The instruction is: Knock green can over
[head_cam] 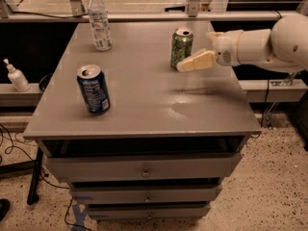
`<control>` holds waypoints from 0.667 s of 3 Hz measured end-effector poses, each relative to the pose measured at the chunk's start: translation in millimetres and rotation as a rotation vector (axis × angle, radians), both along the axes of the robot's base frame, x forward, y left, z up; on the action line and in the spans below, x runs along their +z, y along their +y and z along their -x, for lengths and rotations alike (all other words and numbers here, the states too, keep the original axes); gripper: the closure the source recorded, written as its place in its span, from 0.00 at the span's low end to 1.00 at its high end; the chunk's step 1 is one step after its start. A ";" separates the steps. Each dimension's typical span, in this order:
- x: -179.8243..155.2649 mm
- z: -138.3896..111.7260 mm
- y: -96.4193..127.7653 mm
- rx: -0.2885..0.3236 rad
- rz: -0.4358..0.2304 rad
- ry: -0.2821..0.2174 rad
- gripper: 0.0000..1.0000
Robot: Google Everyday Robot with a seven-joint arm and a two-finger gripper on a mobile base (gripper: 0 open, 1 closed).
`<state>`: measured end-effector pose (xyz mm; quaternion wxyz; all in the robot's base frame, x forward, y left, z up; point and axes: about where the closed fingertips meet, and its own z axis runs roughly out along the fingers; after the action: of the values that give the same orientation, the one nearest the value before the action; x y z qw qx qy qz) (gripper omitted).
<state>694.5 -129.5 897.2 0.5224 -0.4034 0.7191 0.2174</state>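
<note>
- The green can (181, 48) stands up straight on the gray counter (144, 114). It is near the far edge, toward the far right corner.
- The gripper (187, 64) comes in from over the right edge of the counter. Its tan tip points left, right at the bottom of the green can.
- I cannot tell if the tip touches the can.
- I cannot tell if the gripper is open or closed.
- The white arm (260, 44) behind the gripper reaches out past the right edge.
- A blue can (93, 89) stands up straight near the left edge, closer to the front.
- A clear water bottle (99, 19) stands near the far left corner.
- The three things are well apart from each other.
- Drawers (144, 170) sit under the front edge of the counter.
</note>
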 end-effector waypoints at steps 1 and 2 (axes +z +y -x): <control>-12.3 -10.5 29.4 0.068 -0.037 -0.034 0.00; -15.2 -17.5 55.2 0.116 -0.073 -0.057 0.00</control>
<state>712.1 -74.3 882.0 0.5435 -0.4309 0.6711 0.2618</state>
